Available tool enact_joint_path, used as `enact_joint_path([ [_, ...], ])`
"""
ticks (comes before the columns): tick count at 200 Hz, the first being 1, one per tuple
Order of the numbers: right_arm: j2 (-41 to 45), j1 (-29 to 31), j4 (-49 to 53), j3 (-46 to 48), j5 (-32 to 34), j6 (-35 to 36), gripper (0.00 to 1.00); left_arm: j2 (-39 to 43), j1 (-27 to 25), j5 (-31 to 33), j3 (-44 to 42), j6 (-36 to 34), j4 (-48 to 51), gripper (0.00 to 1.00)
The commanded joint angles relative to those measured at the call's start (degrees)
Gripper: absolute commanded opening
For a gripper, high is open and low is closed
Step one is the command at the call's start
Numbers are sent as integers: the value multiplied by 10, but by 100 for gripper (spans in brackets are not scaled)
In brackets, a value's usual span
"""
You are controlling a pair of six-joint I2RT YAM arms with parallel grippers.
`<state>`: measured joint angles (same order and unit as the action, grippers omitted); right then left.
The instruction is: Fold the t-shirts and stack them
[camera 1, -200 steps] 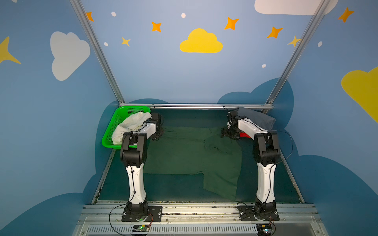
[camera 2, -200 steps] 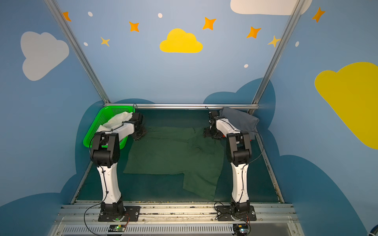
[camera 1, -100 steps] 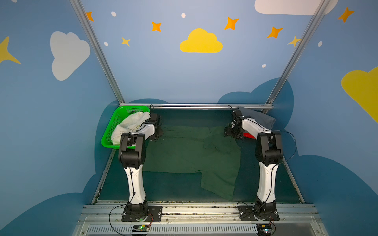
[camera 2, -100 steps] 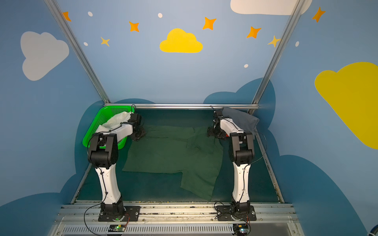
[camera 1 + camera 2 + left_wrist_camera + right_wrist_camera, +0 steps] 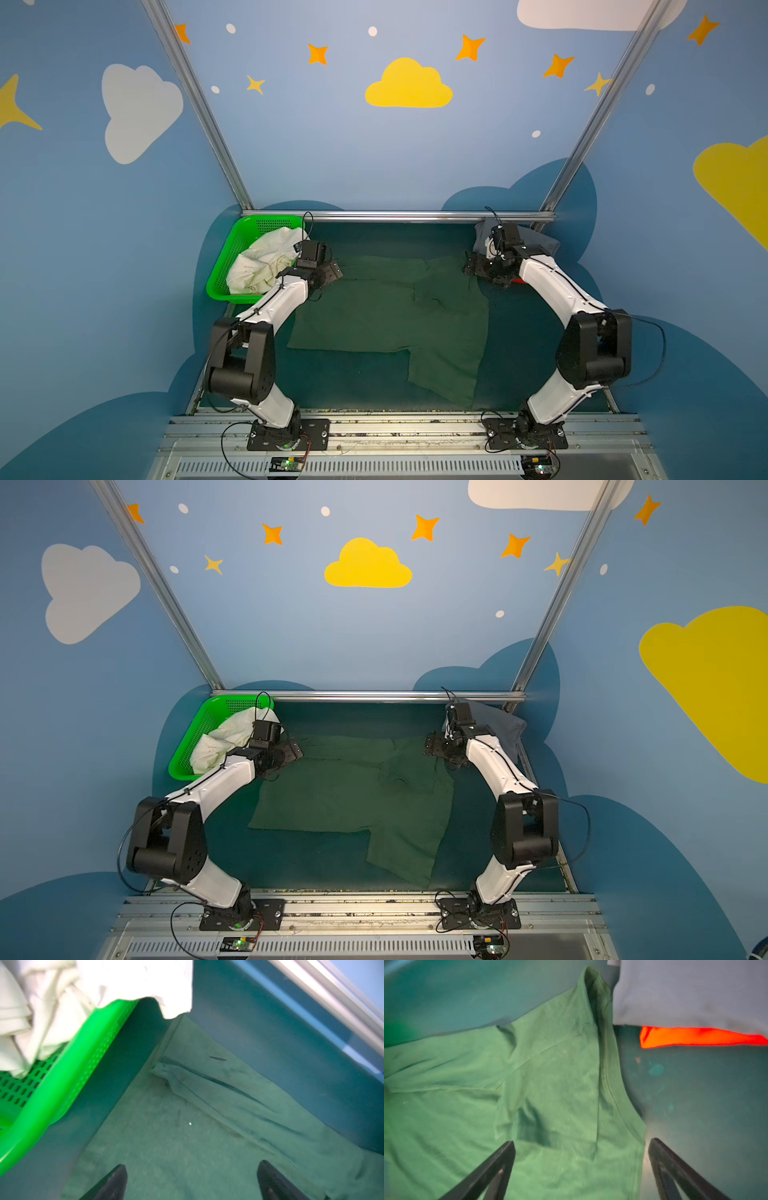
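The dark green t-shirt (image 5: 374, 316) lies spread open on the table (image 5: 353, 382), and its long axis runs from side to side in both top views. One flap trails toward the near edge on the right. Its far edge spans almost exactly from one arm to the other. The far left corner sits just beyond the left fingers (image 5: 116, 1182). The far right corner, with a hemmed edge and a raised fold, sits just ahead of the right fingers (image 5: 506, 1153). Each arm is therefore the nearer one for its own corner.

Both pairs of fingers stand wide apart and hold nothing, with cloth showing bare between them in the wrist views. Both arms reach from their bases at the near edge with elbows bowed outward and wrists tipped down over the shirt.

A grey t-shirt (image 5: 544, 245) lies folded on a red t-shirt (image 5: 695, 1038) in the far right corner, just beside the green one. A cream-white t-shirt (image 5: 262, 262) is heaped in the green basket (image 5: 220, 270) at far left.
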<state>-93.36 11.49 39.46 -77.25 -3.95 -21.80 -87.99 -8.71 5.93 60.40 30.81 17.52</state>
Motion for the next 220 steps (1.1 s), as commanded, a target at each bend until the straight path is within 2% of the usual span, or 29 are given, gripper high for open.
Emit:
enact_joint_path([
  [1,42,1,44,52,-2,-22,98,65,-1,15,-53,15,11,100],
  [42,150,3,100,148,-28,-50,98,180,-10,11,-147,39,29,100],
  [83,269,7,116,234,-98,-77,98,263,-10,12,-210,54,80,100],
  [116,304,31,144,283,-127,-88,98,363,-11,10,-273,71,100,100],
  [139,318,75,172,304,-137,-92,97,415,-13,22,-282,103,141,100],
  [172,331,113,212,326,-121,-96,97,438,-16,21,-314,128,176,100],
  [220,331,148,165,385,-149,-142,93,435,-17,5,-345,156,178,100],
])
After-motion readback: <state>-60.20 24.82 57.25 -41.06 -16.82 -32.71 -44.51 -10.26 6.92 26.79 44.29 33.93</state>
